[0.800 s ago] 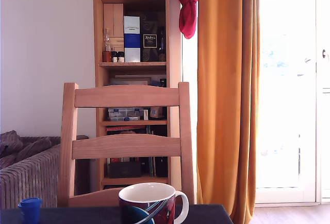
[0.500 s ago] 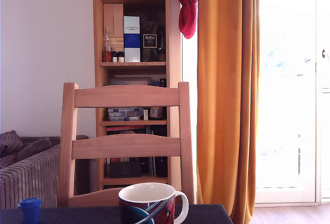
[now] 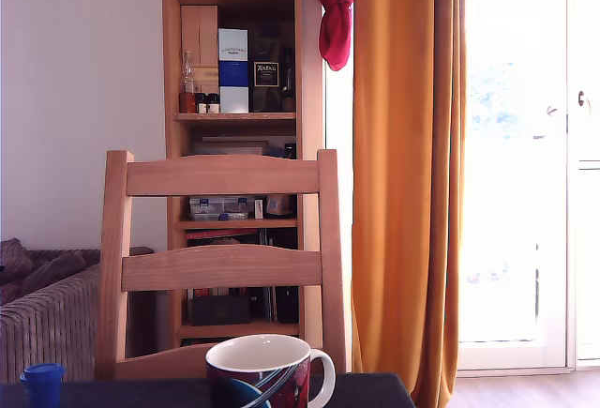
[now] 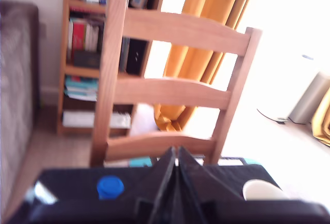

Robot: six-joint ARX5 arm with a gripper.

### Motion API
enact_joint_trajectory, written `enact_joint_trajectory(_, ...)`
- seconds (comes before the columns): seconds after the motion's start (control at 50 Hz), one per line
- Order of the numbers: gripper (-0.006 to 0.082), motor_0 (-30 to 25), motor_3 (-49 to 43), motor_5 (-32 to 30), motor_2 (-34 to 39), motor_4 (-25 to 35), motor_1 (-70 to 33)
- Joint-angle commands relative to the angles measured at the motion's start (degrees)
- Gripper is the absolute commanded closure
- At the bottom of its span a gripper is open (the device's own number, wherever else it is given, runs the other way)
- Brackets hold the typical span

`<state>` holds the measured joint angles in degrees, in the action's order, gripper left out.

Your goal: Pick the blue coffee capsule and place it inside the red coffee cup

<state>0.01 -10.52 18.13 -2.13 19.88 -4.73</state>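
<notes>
Barely into the task, the exterior view has slid: chair, bookshelf and orange curtain all sit slightly left of where they were a moment ago, and the tabletop things ride lower in frame. That reads as the camera shifting, not the objects, so no progress on the pick is implied.

The blue coffee capsule stands on the dark table at the exterior view's far left, well apart from the red coffee cup near the centre; both are cut off by the frame's lower edge. The arm does not appear in that view.

From the wrist, the gripper shows its two dark fingers pressed together, nothing between them, aimed at the gap between capsule and cup. Only a pale sliver of the cup's rim shows there. The wrist picture is soft, so the capsule's rim and taper are hard to make out.
</notes>
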Motion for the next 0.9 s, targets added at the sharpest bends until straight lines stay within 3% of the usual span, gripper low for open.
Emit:
enact_joint_trajectory(0.0,0.0785,-0.20,0.66,0.59,0.07,1.03,-3.67)
enact_joint_trajectory(0.1,0.0773,-0.20,3.80,1.16,0.02,1.33,-9.81)
enact_joint_trajectory(0.16,0.0718,-0.20,6.43,1.44,-0.04,1.25,-13.70)
enact_joint_trajectory(0.24,0.0564,-0.20,9.64,1.49,-0.50,0.98,-18.82)
enact_joint_trajectory(0.34,0.0299,-0.20,13.84,1.42,-1.22,0.79,-25.97)
enact_joint_trajectory(0.44,0.0151,-0.70,15.80,1.09,-2.86,0.94,-33.53)
enact_joint_trajectory(0.72,0.0128,-4.79,16.46,-3.80,-13.29,0.24,-56.46)
enact_joint_trajectory(0.88,0.0063,-6.93,16.24,-7.56,-19.89,-3.15,-68.06)
